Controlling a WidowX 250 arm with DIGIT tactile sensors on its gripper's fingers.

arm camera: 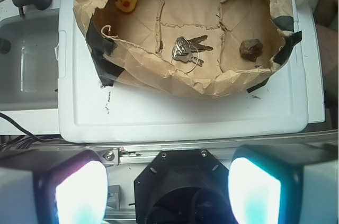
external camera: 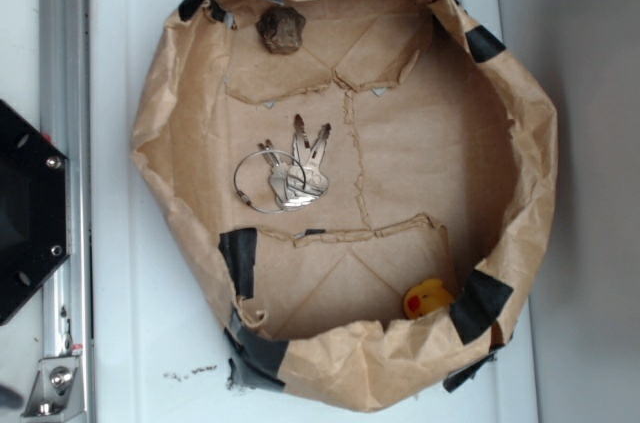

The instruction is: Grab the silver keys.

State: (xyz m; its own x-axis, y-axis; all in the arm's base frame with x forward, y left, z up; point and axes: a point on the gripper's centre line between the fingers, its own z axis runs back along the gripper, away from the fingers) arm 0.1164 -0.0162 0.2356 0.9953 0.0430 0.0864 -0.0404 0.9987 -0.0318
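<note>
You see shiny silver metal keys (arm camera: 188, 50) mid crumpled brown paper basin (arm camera: 159, 70), brown rock-like lump (arm camera: 250, 48) rightward, small yellow toy (arm camera: 126, 1) upper left, gripper fingers (arm camera: 79, 189) spread below.

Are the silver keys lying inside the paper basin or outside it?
Inside. The silver keys lie flat on the floor of the paper basin, with its crumpled walls all around.

Silver keys (external camera: 290, 171) lie in paper basin (external camera: 520, 143), between rock (external camera: 281, 29) and toy (external camera: 427, 298).

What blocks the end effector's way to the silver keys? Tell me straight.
Nothing lies on the silver keys. The end effector, fingers apart, sits outside the paper bin, whose crumpled near wall rises between them. The brown rock and yellow toy sit apart from the keys.
</note>
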